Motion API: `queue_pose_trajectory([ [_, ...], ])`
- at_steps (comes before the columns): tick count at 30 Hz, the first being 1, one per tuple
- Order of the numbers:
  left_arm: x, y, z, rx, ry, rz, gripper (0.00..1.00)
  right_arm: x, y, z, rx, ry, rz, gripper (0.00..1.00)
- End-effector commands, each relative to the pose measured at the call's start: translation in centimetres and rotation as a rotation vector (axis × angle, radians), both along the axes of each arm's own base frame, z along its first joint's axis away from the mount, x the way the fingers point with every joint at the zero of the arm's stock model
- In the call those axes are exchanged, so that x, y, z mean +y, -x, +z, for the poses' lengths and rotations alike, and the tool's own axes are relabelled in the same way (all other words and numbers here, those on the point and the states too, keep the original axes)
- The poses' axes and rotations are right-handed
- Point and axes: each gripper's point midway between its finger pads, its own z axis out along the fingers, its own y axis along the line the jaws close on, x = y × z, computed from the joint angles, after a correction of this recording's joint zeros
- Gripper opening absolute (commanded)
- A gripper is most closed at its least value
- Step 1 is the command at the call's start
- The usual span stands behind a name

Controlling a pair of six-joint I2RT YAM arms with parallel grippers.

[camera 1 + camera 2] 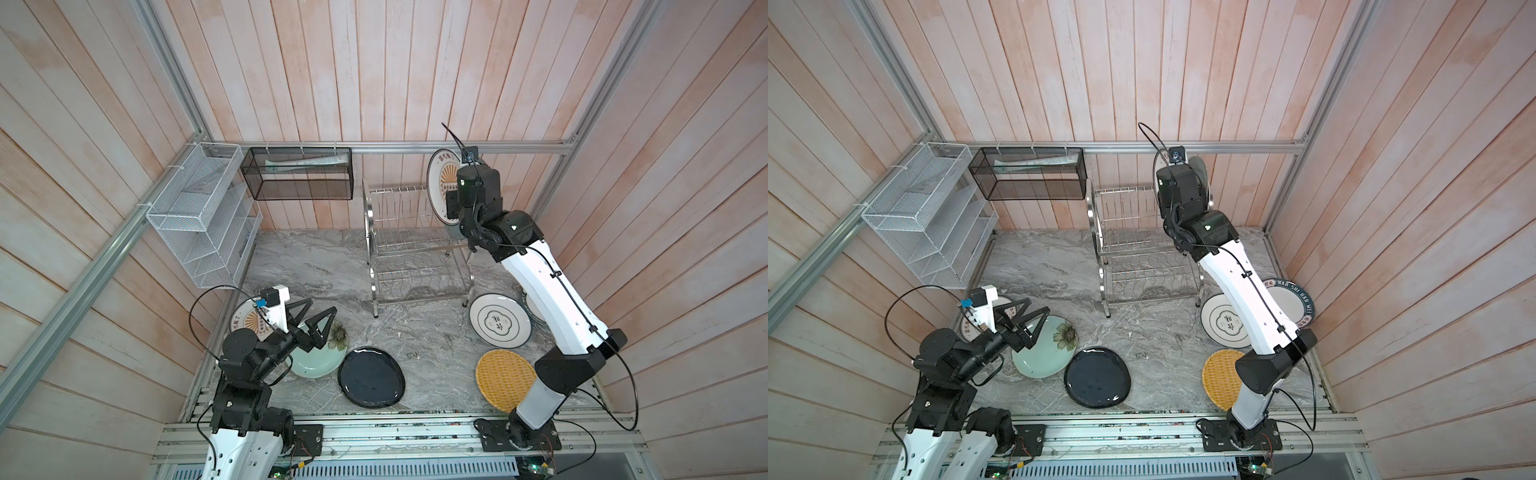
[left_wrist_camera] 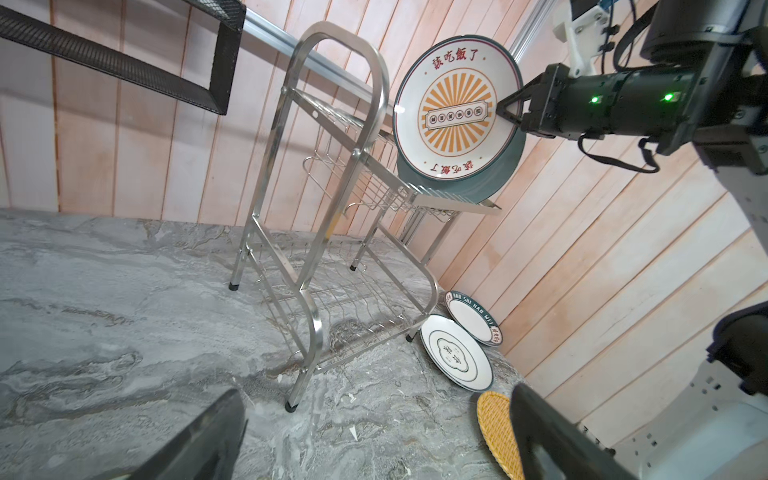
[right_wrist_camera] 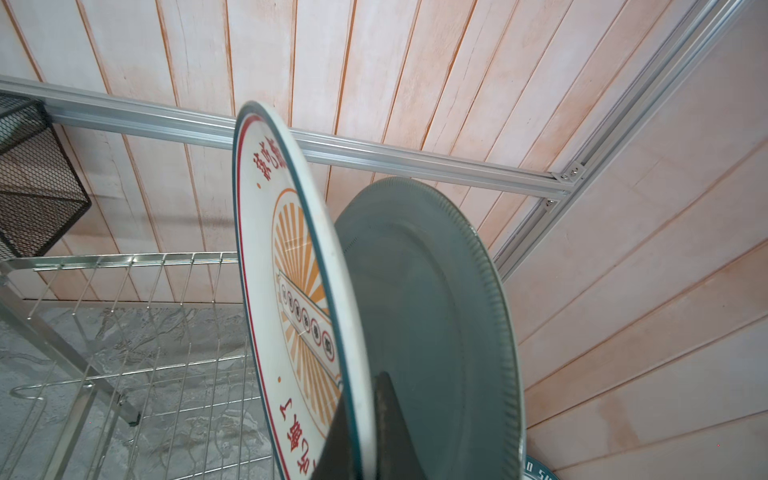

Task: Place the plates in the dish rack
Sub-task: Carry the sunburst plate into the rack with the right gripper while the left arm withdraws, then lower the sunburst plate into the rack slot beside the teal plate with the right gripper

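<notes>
Pale pink plank walls (image 1: pixel 374 62) enclose a grey marbled bench (image 1: pixel 324 266); the dish rack (image 1: pixel 409 249) stands at its back, an upright grey-blue plate (image 3: pixel 415 311) at its top tier's right end; just beside it the right pincer (image 2: pixel 508 111) pinches an upright sunburst plate (image 2: pixel 453 112); the left pincer (image 1: pixel 322 305) hangs spread over a green flowered plate (image 1: pixel 316 363).

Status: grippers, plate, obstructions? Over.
Right gripper shut on orange-sunburst plate, upright at top tier of dish rack. Left gripper open above pale green plate. Grey-blue plate close alongside.
</notes>
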Motion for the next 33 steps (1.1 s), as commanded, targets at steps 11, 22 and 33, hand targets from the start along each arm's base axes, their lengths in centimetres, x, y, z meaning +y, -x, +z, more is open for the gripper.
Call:
queue_pose_trajectory([
  [11, -0.1, 0.2, -0.7, 0.018, -0.030, -0.009, 1.00, -1.8, -0.5, 0.2, -0.027, 0.009, -0.065, 0.00],
  [22, -0.4, 0.4, -0.6, 0.017, -0.020, -0.028, 1.00, -1.3, -0.6, -2.2, 0.028, 0.010, -0.045, 0.00],
  [33, -0.3, 0.3, -0.6, 0.019, -0.014, -0.030, 1.00, -1.0, -0.2, -4.0, 0.075, -0.008, -0.046, 0.00],
])
